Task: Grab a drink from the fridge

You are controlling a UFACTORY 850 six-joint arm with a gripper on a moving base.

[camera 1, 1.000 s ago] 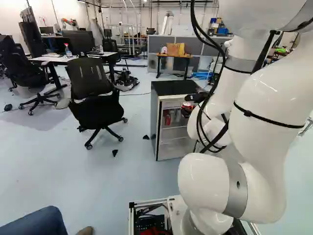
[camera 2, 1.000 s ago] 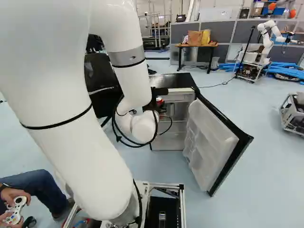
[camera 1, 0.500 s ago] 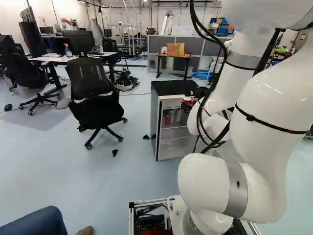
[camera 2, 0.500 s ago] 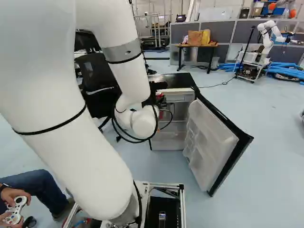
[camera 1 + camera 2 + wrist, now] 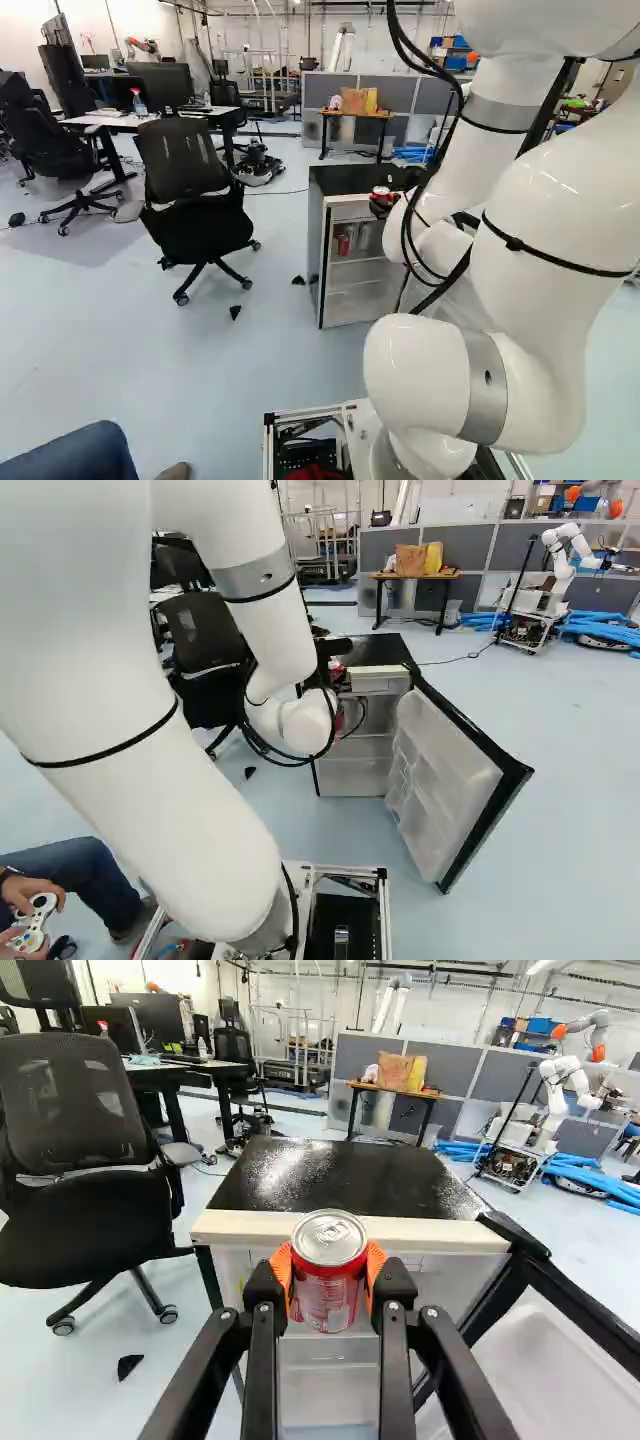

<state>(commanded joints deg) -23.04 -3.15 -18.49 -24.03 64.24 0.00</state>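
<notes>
Pinching the red can (image 5: 328, 1290) upright from both sides, your gripper (image 5: 381, 204) has its orange pads (image 5: 284, 1270) closed on it. You have that can in front of the fridge (image 5: 350, 180), near its top edge. The door (image 5: 445, 780) stands open, and inside, in the left base view, you see another can (image 5: 343, 245).
</notes>
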